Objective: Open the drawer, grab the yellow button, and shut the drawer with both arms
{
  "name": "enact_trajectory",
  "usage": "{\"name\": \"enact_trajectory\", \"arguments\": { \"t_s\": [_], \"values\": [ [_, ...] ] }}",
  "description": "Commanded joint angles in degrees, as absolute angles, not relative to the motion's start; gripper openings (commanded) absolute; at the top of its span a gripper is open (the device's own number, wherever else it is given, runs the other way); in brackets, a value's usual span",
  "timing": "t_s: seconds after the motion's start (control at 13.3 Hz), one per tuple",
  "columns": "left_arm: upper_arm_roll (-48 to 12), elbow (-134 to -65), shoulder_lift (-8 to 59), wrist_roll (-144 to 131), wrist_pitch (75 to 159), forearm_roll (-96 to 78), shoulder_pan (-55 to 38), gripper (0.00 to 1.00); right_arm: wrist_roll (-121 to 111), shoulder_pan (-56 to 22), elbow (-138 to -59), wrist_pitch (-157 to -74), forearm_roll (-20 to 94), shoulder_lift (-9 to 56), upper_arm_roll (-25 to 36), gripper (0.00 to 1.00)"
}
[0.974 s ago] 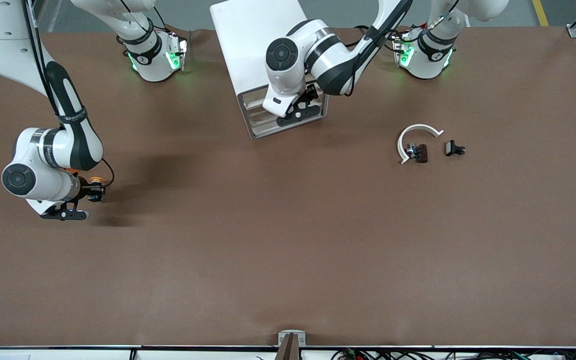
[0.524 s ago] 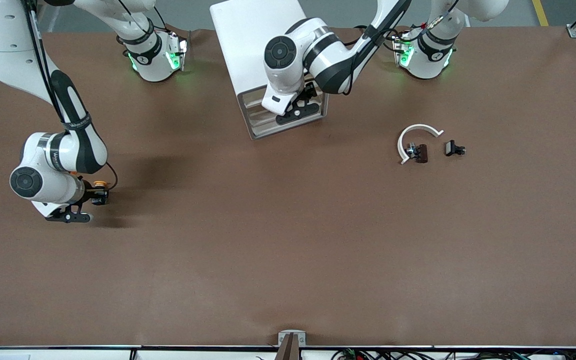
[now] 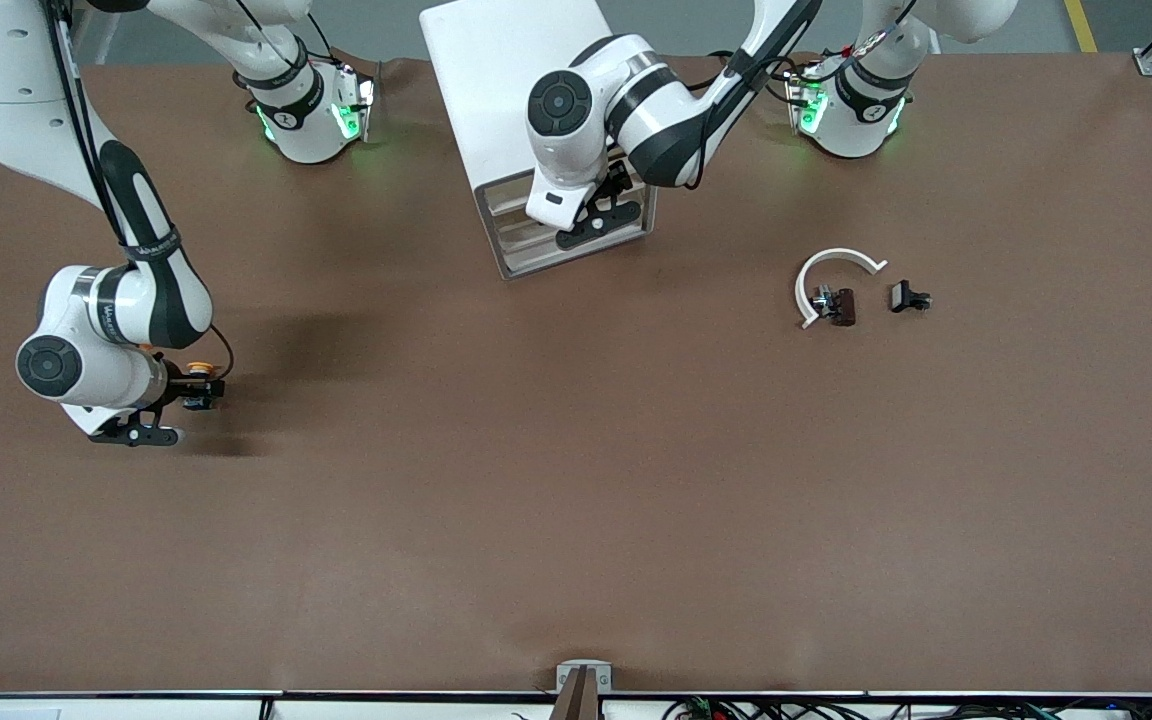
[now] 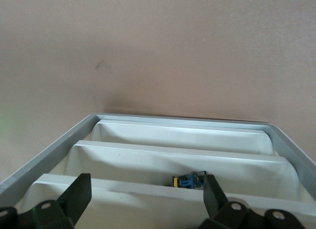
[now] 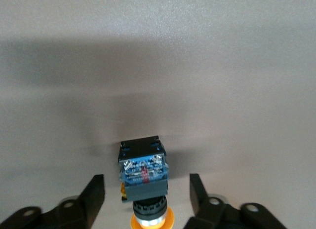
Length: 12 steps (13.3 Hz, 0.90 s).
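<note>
The button [image 3: 198, 372], orange cap and dark blue body, lies on the brown table toward the right arm's end. In the right wrist view it [image 5: 143, 172] lies between my right gripper's [image 5: 145, 202] spread fingers, with a gap on each side. My right gripper [image 3: 204, 390] is open and low around it. The white cabinet's [image 3: 511, 80] drawer [image 3: 496, 240] is pulled open. My left gripper [image 3: 618, 190] hovers open over the drawer's white dividers [image 4: 163, 162], empty, as the left wrist view [image 4: 145, 199] shows.
A small blue and yellow part [image 4: 189, 180] lies in one drawer slot. A white arc with a black clip [image 3: 831, 295] and a second black clip [image 3: 908, 297] lie toward the left arm's end, nearer the front camera than the cabinet.
My right hand has shifted slightly toward the table's middle, with the button staying between its fingers. My left gripper has stayed in place over the drawer. The drawer has not moved.
</note>
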State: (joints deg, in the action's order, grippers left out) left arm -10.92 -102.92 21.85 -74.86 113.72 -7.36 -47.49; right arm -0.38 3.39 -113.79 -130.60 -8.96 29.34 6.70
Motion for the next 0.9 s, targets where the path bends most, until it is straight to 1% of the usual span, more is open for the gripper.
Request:
{"name": "enact_trajectory", "arguments": {
  "t_s": [0.0, 0.15, 0.3, 0.52, 0.82],
  "values": [
    [-10.81, -100.9, 21.71, -76.47, 113.03, -4.51, -47.91, 1.0, 0.17, 4.13, -111.45, -124.21, -8.61, 26.12, 5.36, 1.0],
    [-10.81, -100.11, 21.62, -75.86, 113.03, 2.78, -45.63, 1.0, 0.35, 3.35, -109.87, -119.82, -8.53, 23.48, 5.01, 1.0],
    [-10.81, -98.45, 21.62, -74.28, 113.03, 6.58, -41.94, 1.0, 0.35, 1.85, -109.95, -119.18, -7.74, 20.84, 5.01, 1.0],
    [-10.81, -95.63, 20.75, -64.37, 113.03, 6.77, -34.04, 1.0, 0.35, 0.18, -110.3, -116.29, -2.91, 16.01, 5.01, 1.0],
    [-10.81, -92.73, 17.94, -55.64, 112.94, 6.85, -22.17, 1.0, 0.79, -0.97, -110.13, -111.46, -1.42, 8.72, 5.01, 1.0]
  ]
}}
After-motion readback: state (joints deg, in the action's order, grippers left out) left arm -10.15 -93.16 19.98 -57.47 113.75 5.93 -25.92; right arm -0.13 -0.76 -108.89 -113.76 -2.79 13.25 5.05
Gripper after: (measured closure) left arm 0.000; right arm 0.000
